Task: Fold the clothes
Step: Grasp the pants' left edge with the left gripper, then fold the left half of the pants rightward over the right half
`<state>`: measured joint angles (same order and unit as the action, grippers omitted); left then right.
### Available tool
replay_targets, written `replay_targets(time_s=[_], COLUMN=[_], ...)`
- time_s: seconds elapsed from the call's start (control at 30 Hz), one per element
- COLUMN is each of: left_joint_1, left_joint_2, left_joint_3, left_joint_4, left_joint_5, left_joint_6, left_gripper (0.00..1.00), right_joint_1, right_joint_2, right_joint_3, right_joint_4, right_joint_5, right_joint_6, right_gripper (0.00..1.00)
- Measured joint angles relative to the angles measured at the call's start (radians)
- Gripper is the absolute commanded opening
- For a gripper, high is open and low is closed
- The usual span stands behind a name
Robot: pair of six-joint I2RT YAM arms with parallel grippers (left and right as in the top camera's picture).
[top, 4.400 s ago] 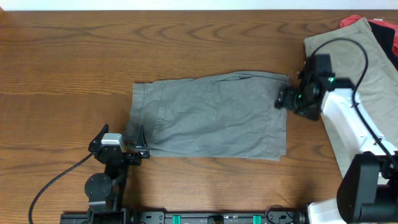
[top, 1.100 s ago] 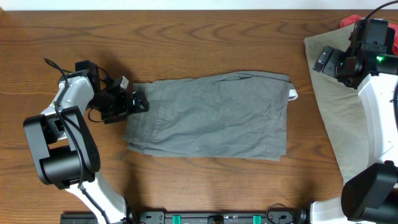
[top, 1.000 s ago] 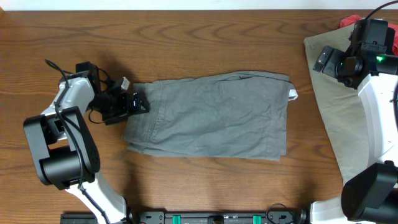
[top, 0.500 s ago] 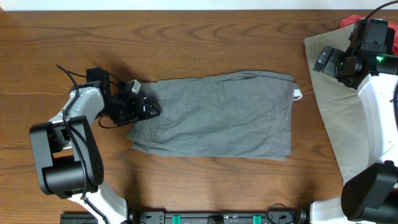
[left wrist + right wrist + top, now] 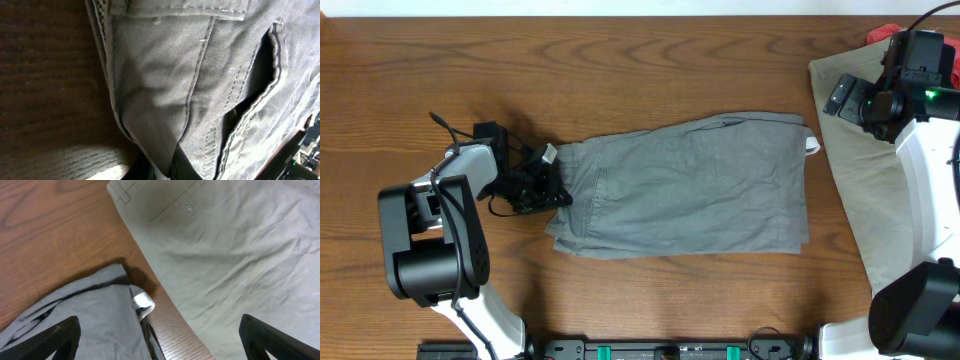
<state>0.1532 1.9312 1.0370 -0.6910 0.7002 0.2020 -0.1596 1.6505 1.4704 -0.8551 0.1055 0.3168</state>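
Shorts (image 5: 690, 185) clamped at one end by left fingers (image 5: 544, 189); right fingers (image 5: 55, 337) apart, over beige garment (image 5: 240, 245).

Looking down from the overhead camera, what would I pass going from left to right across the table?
left gripper, pinching the cloth's edge → gray shorts → beige garment

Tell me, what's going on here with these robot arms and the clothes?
The left gripper is clamped on one end of a pair of grey cotton shorts lying flat on the wooden table. The right gripper hangs open and empty over a beige fabric garment spread at the table's right edge, beside the shorts' other end. The shorts look not yet folded end to end.
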Motion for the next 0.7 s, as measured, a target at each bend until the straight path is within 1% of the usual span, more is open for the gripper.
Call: replay_targets(time_s=[0.2,0.27,0.47,0.6,0.7], left_joint_1=[0.0,-0.003,0.004,0.016,0.017], left_joint_2=[0.0,0.0,0.0,-0.005,-0.028], left_joint_3=[0.005,0.019,0.137,0.279,0.385], left_joint_4=[-0.011,-0.042,-0.261,-0.409,-0.505], left_joint_5=[-0.008,-0.037,-0.241,-0.35,-0.402], left_joint_6=[-0.029,-0.054,-0.134,-0.173,-0.188], left_gripper=[0.06,0.06,0.06,0.06,0.06], right_joint_1=[0.0,0.0,0.0,0.0,0.0], right_joint_2=[0.0,0.0,0.0,0.0,0.0], right_joint_3=[0.0,0.0,0.0,0.0,0.0], right_joint_4=[0.0,0.0,0.0,0.0,0.0], right_joint_5=[0.0,0.0,0.0,0.0,0.0], right_joint_6=[0.0,0.0,0.0,0.0,0.0], right_gripper=[0.99,0.99,0.99,0.99,0.99])
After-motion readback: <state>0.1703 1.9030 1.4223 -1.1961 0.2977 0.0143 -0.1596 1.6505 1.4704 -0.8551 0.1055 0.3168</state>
